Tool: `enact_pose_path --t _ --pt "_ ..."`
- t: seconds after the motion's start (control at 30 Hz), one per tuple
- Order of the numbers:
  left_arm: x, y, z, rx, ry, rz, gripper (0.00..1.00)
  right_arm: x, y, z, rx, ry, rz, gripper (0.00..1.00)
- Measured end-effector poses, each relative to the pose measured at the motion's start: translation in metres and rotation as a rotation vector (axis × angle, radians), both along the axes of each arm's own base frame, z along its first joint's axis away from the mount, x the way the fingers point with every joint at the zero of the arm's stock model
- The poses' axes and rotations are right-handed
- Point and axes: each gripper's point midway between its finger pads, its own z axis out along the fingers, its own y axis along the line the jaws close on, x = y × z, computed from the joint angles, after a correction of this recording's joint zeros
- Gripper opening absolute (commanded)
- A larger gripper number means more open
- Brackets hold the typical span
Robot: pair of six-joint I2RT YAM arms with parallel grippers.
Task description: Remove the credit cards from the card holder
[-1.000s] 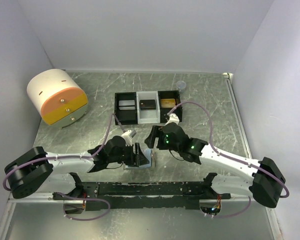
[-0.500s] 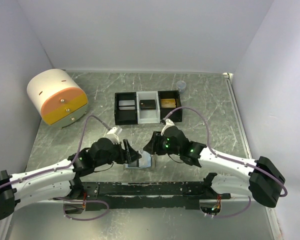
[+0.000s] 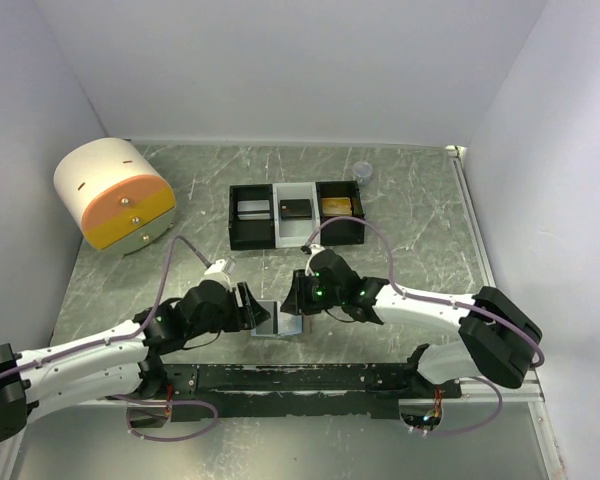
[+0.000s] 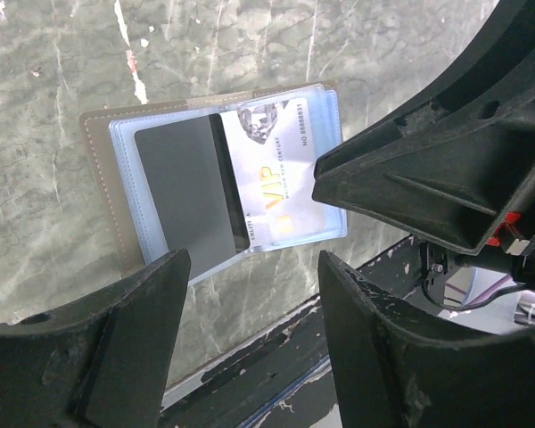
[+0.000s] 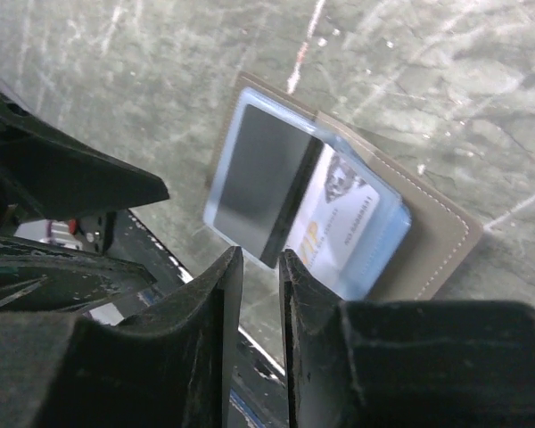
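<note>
I have the small flat grey two-leaf card holder (image 4: 120,169) lying open on the marbled green table (image 3: 420,200), close to its near edge between both arms, so the pale blue pockets face up. The left gripper (image 4: 250,267) hovers over it, jaws spread wide and empty, I judge to pin a leaf down. The right gripper (image 5: 260,259), jaws narrowed to a slim empty slit, aims at the dark card (image 4: 183,192) and white VIP card (image 4: 281,192), probably to pinch one out.

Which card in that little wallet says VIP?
The pale card, lettered VIP; the dark card beside it in the card holder is plain.
</note>
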Motion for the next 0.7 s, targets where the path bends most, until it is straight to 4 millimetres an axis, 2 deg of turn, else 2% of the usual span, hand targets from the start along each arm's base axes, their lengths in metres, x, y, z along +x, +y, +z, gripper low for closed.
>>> enact_pose_path --t 0.13,0.27,0.43,0.7 --pt "0.000 -0.001 -0.007 0.030 0.015 -0.005 0.70 0.004 -0.011 -0.012 -0.060 -0.006 -0.035 0.22" --pt "0.002 -0.009 -0.010 0.050 0.020 -0.039 0.70 0.006 -0.026 -0.025 -0.106 -0.015 -0.069 0.20" --pt "0.004 -0.026 -0.015 0.067 0.030 -0.095 0.67 -0.001 -0.050 -0.056 -0.154 0.022 -0.133 0.20" --pt "0.015 -0.049 -0.023 0.108 0.044 -0.132 0.62 0.002 -0.052 -0.054 -0.096 0.009 -0.189 0.20"
